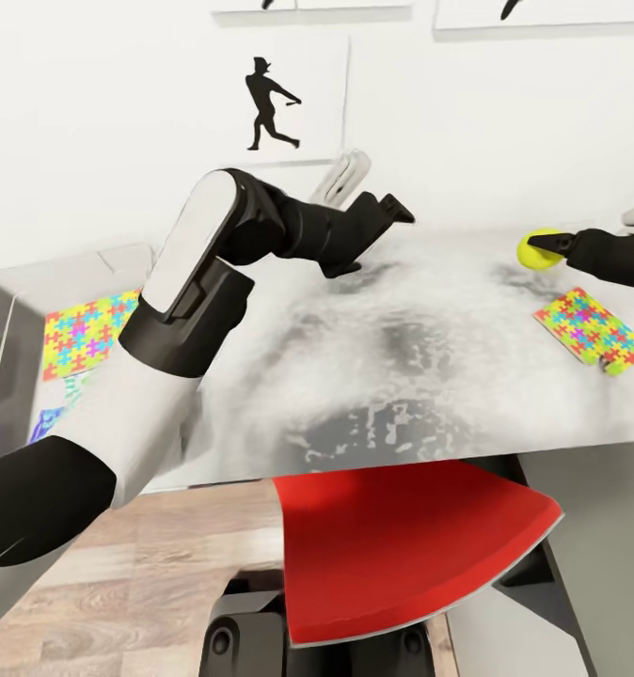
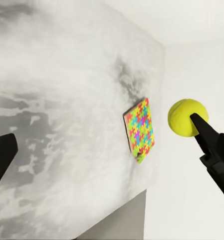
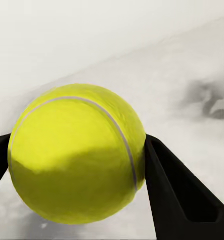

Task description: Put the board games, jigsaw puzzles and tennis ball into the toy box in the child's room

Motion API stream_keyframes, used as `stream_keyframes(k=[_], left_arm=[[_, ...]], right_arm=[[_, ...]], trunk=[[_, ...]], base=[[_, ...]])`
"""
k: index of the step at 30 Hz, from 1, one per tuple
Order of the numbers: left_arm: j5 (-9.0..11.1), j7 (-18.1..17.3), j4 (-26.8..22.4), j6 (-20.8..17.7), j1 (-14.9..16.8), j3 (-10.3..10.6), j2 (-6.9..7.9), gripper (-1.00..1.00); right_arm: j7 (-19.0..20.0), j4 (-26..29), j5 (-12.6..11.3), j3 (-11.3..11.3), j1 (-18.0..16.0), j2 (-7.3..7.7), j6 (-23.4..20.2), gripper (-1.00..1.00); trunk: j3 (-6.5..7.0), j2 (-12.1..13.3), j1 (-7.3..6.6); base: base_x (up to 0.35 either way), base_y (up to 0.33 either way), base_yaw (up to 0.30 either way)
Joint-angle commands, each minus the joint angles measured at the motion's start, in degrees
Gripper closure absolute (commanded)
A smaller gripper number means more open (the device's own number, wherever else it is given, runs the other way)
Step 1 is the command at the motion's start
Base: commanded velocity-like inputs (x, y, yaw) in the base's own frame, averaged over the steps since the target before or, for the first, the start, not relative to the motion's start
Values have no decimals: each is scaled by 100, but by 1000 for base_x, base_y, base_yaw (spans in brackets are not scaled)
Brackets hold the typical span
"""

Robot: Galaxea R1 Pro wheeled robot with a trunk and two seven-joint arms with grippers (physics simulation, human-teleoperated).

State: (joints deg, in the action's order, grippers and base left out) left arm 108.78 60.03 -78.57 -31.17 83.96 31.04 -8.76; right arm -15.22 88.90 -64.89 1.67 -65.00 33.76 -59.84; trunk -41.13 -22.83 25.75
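right gripper (image 1: pixel 546 246) jaws clamped on tennis ball (image 1: pixel 536 250), held above table (image 1: pixel 402 376). left gripper (image 1: pixel 378 235) jaws apart, empty. one jigsaw puzzle (image 1: pixel 594 330) flat on table near the ball.

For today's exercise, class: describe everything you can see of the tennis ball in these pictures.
The tennis ball is a small yellow-green sphere with a matte, felt-like look and one pale curved seam across it. It is whole and round, clamped between the dark jaws of the right gripper, which press on opposite sides. It is held just above the pale grey table, near its far right end, beyond a jigsaw puzzle lying flat there. A shadow falls on its lower part.
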Motion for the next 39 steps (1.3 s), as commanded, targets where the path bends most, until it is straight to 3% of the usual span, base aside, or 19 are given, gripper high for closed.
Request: stream_keyframes(k=[1,17,32,39], left_arm=[[26,42,-52,-34,8,-6,2,-100],[21,64,-1033,-112,-167,35,149,-100],[-29,67,-1316,-123,-396,73,158,-100],[-38,221,-1351,-135,-432,15,284,-100]], right_arm=[[-78,37,-78,5,-5,4,-16,100],[-74,337,-128,-5,2,8,-16,100],[83,360,-136,-37,18,2,-16,100],[185,357,-144,-62,48,-7,-16,100]], trunk=[[-6,-9,4],[76,-9,4],[183,-9,4],[234,-9,4]], base=[[0,0,267],[0,0,234],[0,0,212],[0,0,211]])
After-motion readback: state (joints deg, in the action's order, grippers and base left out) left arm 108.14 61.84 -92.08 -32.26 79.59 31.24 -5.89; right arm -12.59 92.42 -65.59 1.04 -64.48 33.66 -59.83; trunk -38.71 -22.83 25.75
